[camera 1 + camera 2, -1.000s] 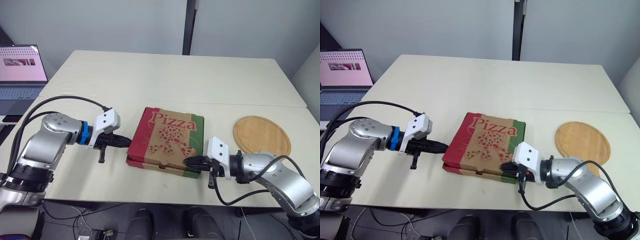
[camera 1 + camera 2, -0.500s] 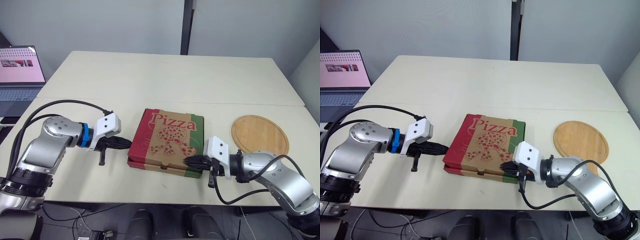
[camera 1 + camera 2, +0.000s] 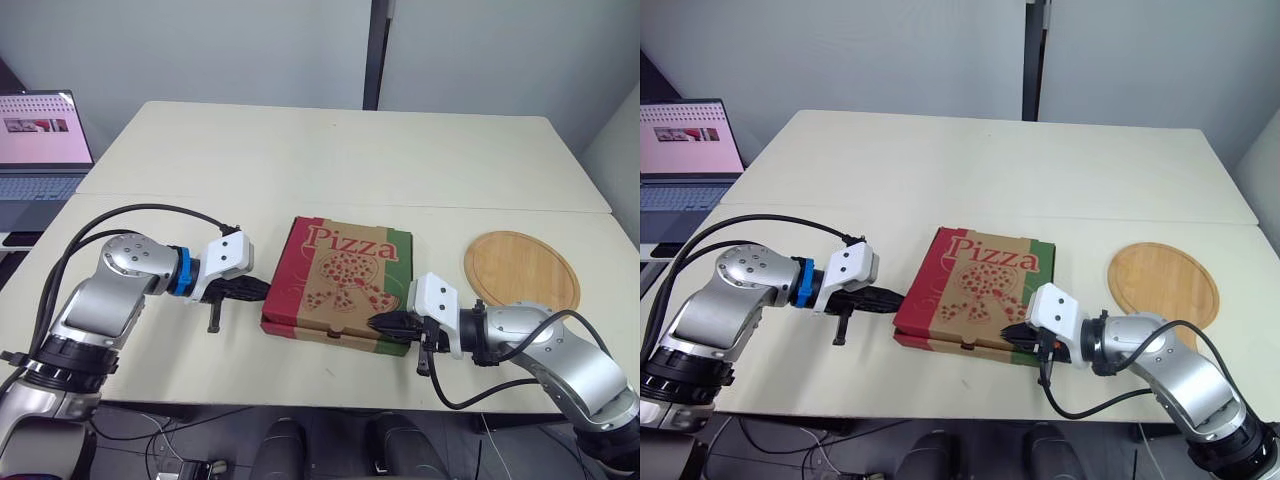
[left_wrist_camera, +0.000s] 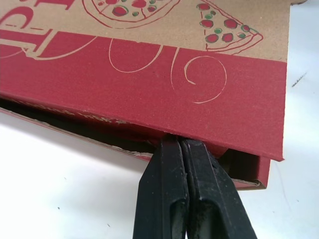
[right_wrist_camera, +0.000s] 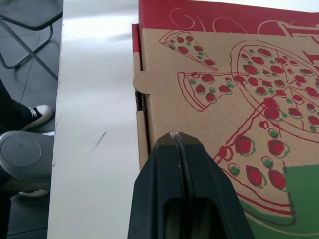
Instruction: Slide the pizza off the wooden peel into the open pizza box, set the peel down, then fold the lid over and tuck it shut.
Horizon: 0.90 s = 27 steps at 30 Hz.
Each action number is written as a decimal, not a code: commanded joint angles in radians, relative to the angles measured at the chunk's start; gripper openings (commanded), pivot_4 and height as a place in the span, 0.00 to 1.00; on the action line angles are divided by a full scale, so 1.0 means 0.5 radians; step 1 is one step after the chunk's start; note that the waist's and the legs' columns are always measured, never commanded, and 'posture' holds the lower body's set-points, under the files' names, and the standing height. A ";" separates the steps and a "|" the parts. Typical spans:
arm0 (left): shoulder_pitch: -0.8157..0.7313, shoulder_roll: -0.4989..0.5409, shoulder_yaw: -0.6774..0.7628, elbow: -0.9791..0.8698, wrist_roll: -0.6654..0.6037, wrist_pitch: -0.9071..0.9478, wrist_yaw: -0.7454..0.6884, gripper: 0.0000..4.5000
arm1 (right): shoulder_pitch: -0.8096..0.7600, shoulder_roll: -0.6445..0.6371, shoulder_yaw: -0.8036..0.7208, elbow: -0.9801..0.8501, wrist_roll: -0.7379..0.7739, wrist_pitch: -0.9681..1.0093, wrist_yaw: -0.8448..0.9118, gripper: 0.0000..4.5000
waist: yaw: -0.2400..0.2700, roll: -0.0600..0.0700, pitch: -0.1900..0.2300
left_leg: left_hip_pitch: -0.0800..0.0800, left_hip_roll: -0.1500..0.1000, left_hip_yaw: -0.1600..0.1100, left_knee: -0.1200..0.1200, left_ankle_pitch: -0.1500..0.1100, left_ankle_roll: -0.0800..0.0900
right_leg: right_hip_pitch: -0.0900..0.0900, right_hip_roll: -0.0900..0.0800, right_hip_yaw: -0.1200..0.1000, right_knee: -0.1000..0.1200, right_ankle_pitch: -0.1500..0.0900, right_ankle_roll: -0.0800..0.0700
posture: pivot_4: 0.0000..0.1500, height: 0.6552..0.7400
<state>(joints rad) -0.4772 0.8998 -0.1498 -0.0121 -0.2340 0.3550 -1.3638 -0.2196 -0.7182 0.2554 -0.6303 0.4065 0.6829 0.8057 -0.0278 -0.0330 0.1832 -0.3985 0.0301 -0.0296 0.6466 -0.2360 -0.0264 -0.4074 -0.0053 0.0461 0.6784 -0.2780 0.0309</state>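
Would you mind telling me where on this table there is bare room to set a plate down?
The whole far half of the table, beyond the pizza box and wooden peel, is bare. Crowded: the near edge, where the left gripper and right gripper flank the box.

The two head views looked forward and down over the surface (image 3: pixel 330 170), both taking in the pizza box (image 3: pixel 345 280) between the left gripper (image 3: pixel 262 290) and right gripper (image 3: pixel 375 322); each wrist view looked along its own gripper, very near, at that same box just ahead.
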 commanded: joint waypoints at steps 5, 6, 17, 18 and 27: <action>-0.094 0.114 0.164 0.176 -0.014 -0.014 0.035 0.00 | -0.023 -0.003 0.002 -0.029 -0.041 -0.027 -0.008 0.01 | -0.002 0.000 0.000 | 0.001 0.001 0.000 0.000 0.000 0.000 | 0.000 0.000 0.000 0.001 0.000 0.000 | 1.00 0.91; -0.121 0.113 0.195 0.200 -0.036 0.009 0.049 0.00 | -0.026 -0.008 0.013 -0.025 -0.058 -0.029 -0.009 0.01 | -0.002 0.000 0.000 | 0.001 0.001 -0.001 0.000 0.000 0.000 | 0.000 0.001 -0.001 0.001 0.000 0.000 | 1.00 0.91; 0.026 -0.056 0.087 -0.174 -0.138 0.247 0.145 0.00 | -0.055 -0.064 0.139 0.044 -0.329 -0.138 0.014 0.01 | -0.007 0.000 0.000 | 0.001 0.000 0.000 0.000 0.000 0.000 | 0.000 0.000 0.001 0.001 0.000 0.000 | 1.00 0.91; 0.057 -0.061 0.060 -0.194 -0.121 0.244 0.156 0.00 | -0.054 -0.064 0.141 0.045 -0.338 -0.143 0.016 0.01 | -0.009 0.000 0.000 | 0.001 0.001 0.000 0.000 0.000 0.000 | 0.000 0.000 0.001 0.001 0.000 0.000 | 1.00 0.91; 0.188 -0.145 0.007 -0.133 -0.087 0.176 0.259 0.00 | -0.015 -0.080 0.111 0.058 -0.402 -0.206 0.007 0.01 | -0.005 0.004 -0.005 | 0.007 0.001 0.001 0.000 0.000 0.000 | 0.004 0.001 0.002 0.002 0.000 0.000 | 1.00 0.91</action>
<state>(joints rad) -0.3992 0.8402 -0.1436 -0.0836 -0.2663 0.4294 -1.2487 -0.2294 -0.7483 0.3335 -0.5970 0.2165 0.5972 0.8068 -0.0305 -0.0312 0.1807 -0.3951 0.0304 -0.0291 0.6463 -0.2360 -0.0264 -0.4052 -0.0052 0.0470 0.6794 -0.2780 0.0309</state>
